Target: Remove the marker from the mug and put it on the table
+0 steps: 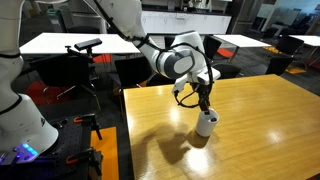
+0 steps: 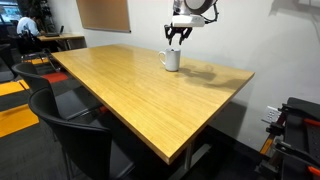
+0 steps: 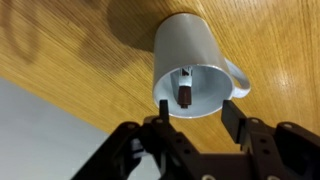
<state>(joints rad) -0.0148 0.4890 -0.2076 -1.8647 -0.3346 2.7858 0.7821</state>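
**Marker in the mug, gripper open above it**

Here's the short, thin, dark marker (image 3: 186, 93), standing inside the small plain white cylindrical mug (image 3: 195, 55). In the wrist view its blunt, brownish-dark end points up toward the camera and leans on the inner wall at the near side. The mug is smooth and matte, round-mouthed and shaded inside, with a looped handle sticking out to the right of that view.

It stands upright on the large rectangular table with the glossy light yellow-brown wood top (image 3: 60, 45), which shows fine streaky grain and soft reflections. In both exterior views the mug (image 1: 206, 124) (image 2: 172, 60) sits well in from the table's edges (image 1: 265, 115) (image 2: 130, 95).

Directly over it hangs the black Robotiq gripper (image 3: 193, 128). Its jaws are partly open, one angular black finger (image 3: 232, 118) to each side of the rim, with nothing between them. The exterior views show the gripper (image 1: 203, 103) (image 2: 177, 40) just above the mug's mouth; the tips do not touch the rim. Behind it curves the rounded, glossy white robot arm (image 1: 170, 60).

Further out are white-topped tables (image 1: 60, 42) and black chairs (image 2: 75, 135) drawn up at the near edge.
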